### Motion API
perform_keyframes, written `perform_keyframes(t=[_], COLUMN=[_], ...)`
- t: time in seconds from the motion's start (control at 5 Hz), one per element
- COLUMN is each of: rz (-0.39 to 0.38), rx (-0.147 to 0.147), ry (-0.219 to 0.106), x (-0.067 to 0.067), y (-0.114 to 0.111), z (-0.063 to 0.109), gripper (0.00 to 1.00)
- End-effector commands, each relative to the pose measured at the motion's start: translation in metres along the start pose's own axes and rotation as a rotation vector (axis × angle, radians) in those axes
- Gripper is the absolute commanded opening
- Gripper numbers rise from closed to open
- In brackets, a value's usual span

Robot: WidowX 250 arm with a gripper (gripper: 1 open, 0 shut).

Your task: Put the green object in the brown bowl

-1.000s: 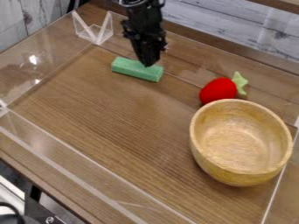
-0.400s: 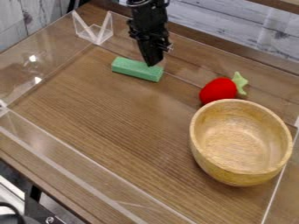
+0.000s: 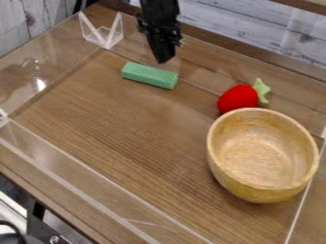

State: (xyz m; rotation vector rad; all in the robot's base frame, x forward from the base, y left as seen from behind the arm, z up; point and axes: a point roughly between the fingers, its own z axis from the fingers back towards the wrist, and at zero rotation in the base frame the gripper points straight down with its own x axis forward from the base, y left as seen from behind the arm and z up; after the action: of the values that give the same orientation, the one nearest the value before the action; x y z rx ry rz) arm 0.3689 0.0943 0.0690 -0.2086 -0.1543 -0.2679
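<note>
the tool hovers near the green block.

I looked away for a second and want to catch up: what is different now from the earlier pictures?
The tool has moved back, away from the green block and toward the far edge of the table. Nothing visibly taken hold of or let go. The block, the red toy and the wooden bowl stayed where they were.
</note>
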Motion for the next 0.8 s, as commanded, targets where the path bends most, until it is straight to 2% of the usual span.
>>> perform_keyframes(t=[0.0, 0.2, 0.4, 0.6], rz=[-0.037, -0.012, 0.04, -0.009], rx=[0.028, 0.023, 0.038, 0.031], ry=[-0.027, -0.006, -0.032, -0.038], x=[0.004, 0.003, 0.007, 0.009], y=[0.015, 0.015, 0.004, -0.001], z=[0.01, -0.003, 0.011, 0.025], gripper=[1.0, 1.0, 0.0, 0.0])
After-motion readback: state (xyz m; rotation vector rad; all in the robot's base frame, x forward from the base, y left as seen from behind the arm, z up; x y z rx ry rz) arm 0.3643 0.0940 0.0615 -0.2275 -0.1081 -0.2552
